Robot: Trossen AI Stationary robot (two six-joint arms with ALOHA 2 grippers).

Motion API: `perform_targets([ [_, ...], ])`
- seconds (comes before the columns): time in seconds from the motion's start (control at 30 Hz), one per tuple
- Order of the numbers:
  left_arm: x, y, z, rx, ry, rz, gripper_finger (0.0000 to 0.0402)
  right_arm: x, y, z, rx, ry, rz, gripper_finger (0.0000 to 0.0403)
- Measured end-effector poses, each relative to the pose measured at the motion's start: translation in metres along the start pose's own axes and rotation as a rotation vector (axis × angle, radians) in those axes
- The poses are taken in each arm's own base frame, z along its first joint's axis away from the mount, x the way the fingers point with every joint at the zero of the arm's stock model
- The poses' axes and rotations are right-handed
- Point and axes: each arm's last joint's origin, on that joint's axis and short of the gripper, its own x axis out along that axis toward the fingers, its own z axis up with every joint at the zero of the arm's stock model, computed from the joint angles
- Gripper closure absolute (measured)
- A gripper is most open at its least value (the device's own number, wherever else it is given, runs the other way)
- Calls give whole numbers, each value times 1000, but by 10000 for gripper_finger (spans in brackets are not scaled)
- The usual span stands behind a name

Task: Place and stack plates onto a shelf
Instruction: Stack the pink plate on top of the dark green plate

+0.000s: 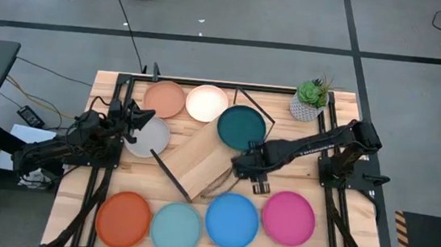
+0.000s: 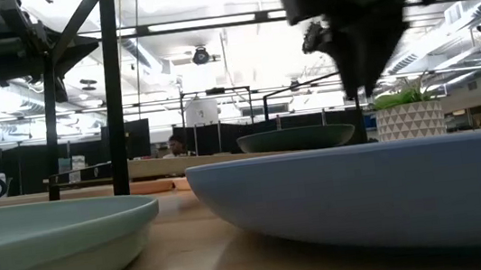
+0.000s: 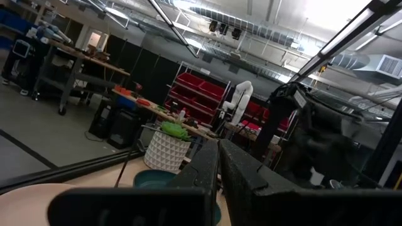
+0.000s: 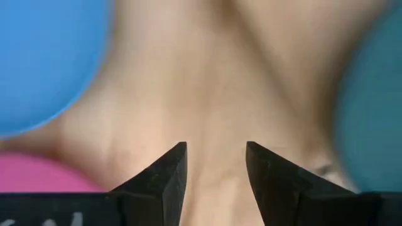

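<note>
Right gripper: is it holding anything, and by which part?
Nothing. The right gripper is open over bare table, with an empty gap between its fingers.

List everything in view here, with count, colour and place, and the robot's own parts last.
plates: eight. Salmon, cream and teal along the far side; pale grey at the left arm; orange, light blue, blue, magenta in the near row.
shelf: one, light wood with black rod frame, lying askew mid-table.
plant: one, green in a white pot, far right corner.
table: one, pale wood.
left gripper: fingers shut, over the pale grey plate.
right gripper: fingers open, empty, above bare table beside the shelf.
</note>
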Motion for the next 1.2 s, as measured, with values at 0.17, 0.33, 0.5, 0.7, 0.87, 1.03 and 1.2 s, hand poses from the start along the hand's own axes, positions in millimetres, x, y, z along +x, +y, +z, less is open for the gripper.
perform_targets([
  [0.17, 0, 0, 0, 0, 2, 1, 377, 12, 31, -16, -122, 80, 100, 238],
  [0.33, 0, 0, 0, 0, 2, 1, 377, 25, 49, -31, -180, 140, 95, 244],
  [0.5, 0, 0, 0, 0, 2, 1, 377, 43, 56, -48, -180, 210, 106, 251],
  [0.7, 0, 0, 0, 1, 2, 1, 377, 56, 59, -61, -130, 267, 125, 258],
  [0.87, 0, 0, 0, 1, 2, 1, 377, 68, 60, -69, -91, 278, 144, 277],
  [1.03, 0, 0, 0, 1, 2, 1, 377, 76, 59, -79, -86, 324, 167, 327],
  [1.2, 0, 0, 0, 2, 2, 1, 377, 74, 59, -84, -151, 373, 217, 387],
])
